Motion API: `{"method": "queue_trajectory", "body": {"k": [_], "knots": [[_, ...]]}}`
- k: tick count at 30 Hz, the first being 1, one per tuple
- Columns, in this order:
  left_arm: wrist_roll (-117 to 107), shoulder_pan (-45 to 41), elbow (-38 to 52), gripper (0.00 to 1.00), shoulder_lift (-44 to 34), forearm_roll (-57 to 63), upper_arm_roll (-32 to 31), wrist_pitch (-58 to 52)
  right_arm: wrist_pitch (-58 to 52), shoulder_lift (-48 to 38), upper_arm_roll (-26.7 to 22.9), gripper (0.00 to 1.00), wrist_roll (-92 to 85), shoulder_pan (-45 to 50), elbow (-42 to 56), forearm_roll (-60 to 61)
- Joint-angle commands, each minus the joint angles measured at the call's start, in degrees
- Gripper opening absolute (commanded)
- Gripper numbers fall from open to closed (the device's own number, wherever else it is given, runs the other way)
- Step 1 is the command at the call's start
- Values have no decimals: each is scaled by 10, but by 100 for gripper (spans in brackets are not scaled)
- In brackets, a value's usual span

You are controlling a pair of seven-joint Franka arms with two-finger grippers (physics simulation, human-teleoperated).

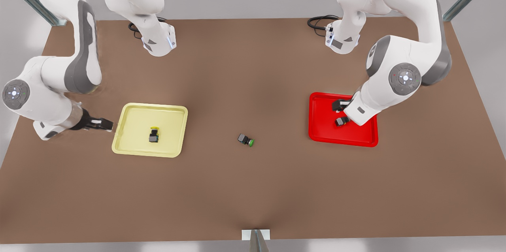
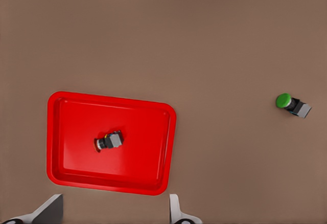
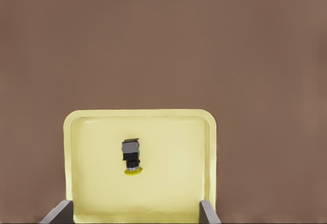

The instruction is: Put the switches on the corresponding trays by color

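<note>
A yellow-capped switch (image 1: 153,135) (image 3: 131,157) lies in the pale yellow tray (image 1: 126,150) (image 3: 173,132). My right gripper (image 1: 107,125) (image 3: 134,215) stands open just outside that tray's edge on the front view's left. In the red tray (image 1: 318,135) (image 2: 148,132) lies a dark switch (image 2: 109,141) on its side. Over this tray my left gripper (image 1: 340,113) (image 2: 113,211) hangs open, holding nothing. A green-capped switch (image 1: 246,140) (image 2: 293,105) rests on the bare table between the two trays.
The brown table (image 1: 253,189) stretches wide in front of the trays. Both arm bases and their black cables (image 1: 318,21) stand at the far edge. A small metal bracket (image 1: 255,235) sits at the near edge.
</note>
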Motion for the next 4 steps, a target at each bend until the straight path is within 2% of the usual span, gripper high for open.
{"method": "queue_trajectory", "body": {"k": [1,2,4], "knots": [[0,0,0,100,0,4,0,0,-59,21,-8,100,-4,9,67,0],[0,0,0,100,0,5,0,0,-82,23,-51,100,-7,40,83,1],[0,0,0,100,0,4,1,0,-52,-5,-52,100,-9,44,34,1]]}}
